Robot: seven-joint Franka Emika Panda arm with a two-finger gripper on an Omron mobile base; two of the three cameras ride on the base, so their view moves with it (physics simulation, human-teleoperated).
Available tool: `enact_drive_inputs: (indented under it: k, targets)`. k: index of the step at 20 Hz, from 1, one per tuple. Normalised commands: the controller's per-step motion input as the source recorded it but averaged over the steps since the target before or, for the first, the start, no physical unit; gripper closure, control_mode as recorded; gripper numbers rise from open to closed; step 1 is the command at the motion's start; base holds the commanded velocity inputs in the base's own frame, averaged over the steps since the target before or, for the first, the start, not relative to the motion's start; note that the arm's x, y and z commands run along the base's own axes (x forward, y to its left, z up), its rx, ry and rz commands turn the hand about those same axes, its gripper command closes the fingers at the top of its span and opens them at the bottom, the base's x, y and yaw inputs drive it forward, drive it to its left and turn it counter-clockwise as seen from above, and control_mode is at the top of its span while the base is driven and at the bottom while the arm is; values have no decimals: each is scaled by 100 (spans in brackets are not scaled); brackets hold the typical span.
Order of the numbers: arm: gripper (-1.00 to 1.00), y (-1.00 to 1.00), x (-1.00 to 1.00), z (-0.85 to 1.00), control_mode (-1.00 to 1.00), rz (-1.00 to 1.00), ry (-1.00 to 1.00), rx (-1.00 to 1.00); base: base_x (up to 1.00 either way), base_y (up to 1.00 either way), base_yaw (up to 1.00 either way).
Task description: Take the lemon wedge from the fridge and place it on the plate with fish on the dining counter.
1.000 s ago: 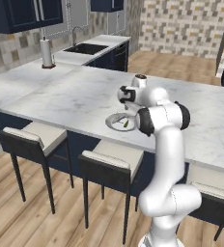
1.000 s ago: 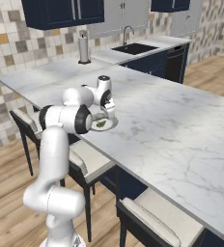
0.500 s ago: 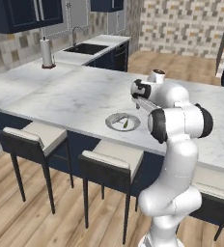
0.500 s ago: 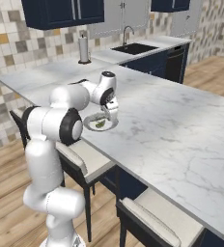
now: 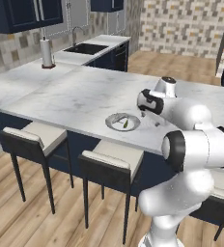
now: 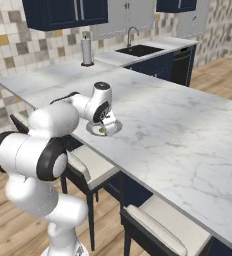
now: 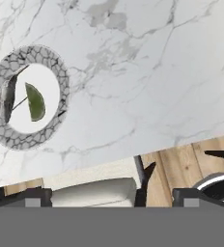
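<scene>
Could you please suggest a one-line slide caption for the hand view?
Lemon wedge lying on the plate on the marbled dining counter, seen from above.

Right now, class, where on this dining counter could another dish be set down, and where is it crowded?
Bare marble on the dining counter runs from the plate back toward the paper towel holder and sink, and along the far side. It is crowded at the stool-side edge, where the plate holds the lemon wedge and fish, with the open gripper beside it.
</scene>
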Motion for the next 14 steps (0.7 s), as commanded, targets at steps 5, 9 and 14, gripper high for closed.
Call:
enact_drive_inputs:
  k: [5, 9, 14]
  targets:
    - [-100, -3, -77, -4, -100, 2, -15, -2, 0, 0, 0]
    - [-100, 74, -100, 35, -100, 3, -52, -12, 0, 0, 0]
    - [-100, 57, -100, 7, -100, -1, -91, -13, 0, 0, 0]
